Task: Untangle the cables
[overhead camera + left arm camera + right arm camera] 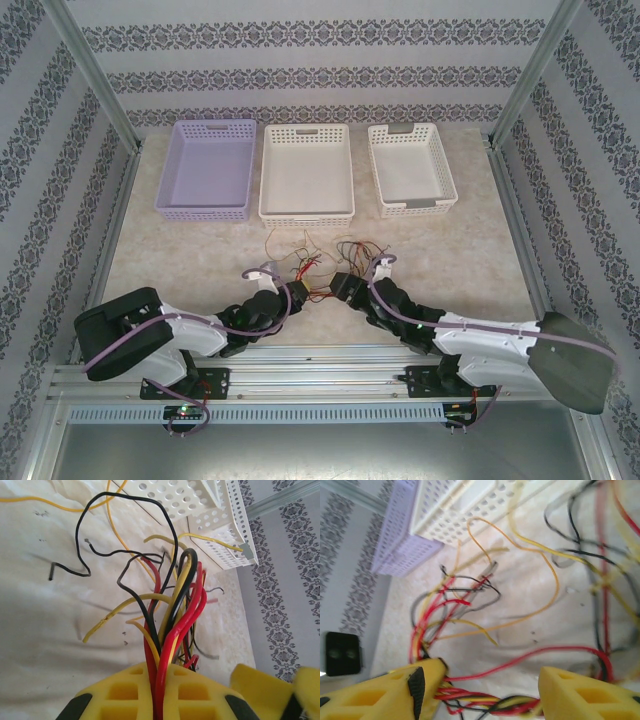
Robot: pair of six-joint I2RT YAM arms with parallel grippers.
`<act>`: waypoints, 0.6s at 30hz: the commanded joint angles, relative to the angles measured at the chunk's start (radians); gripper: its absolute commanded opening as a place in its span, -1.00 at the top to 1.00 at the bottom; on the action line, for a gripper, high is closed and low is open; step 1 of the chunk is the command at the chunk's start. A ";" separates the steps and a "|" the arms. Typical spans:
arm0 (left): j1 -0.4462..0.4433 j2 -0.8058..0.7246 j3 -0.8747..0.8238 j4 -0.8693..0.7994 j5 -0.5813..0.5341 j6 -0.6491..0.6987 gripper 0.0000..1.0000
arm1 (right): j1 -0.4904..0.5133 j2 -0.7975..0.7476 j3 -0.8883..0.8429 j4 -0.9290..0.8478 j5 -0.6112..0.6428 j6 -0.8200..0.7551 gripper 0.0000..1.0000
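Our left arm's yellow gripper (156, 680) is clamped on the tangle of thin red, yellow and black cables (170, 640), whose length runs up the middle of the left wrist frame before fanning out. Our right arm's yellow gripper (492, 685) has its fingers apart, and the bundle crosses left to right between them at the frame's bottom, so we judge it placed to take a strand.

Black-white arms (195, 335), yellow gripper fingers (125, 695)
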 commanded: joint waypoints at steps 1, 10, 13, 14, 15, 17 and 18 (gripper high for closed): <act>-0.026 0.005 0.009 0.092 -0.002 -0.013 1.00 | 0.008 -0.013 -0.008 -0.015 0.033 0.055 -0.25; -0.044 -0.052 0.036 0.001 -0.089 -0.018 1.00 | 0.047 0.051 -0.014 -0.068 -0.013 0.267 -0.24; -0.047 -0.089 0.051 -0.068 -0.121 -0.006 1.00 | 0.080 0.045 -0.001 -0.123 0.015 0.305 -0.29; -0.049 -0.098 0.055 -0.083 -0.131 -0.004 1.00 | 0.089 0.045 0.000 -0.128 0.027 0.313 -0.30; -0.050 -0.102 0.059 -0.087 -0.133 0.002 1.00 | 0.097 0.047 0.000 -0.129 0.043 0.315 -0.31; -0.053 -0.102 0.066 -0.087 -0.137 0.007 1.00 | 0.100 0.065 0.004 -0.126 0.059 0.326 -0.34; -0.055 -0.101 0.069 -0.087 -0.139 0.008 1.00 | 0.100 0.079 0.002 -0.107 0.062 0.331 -0.35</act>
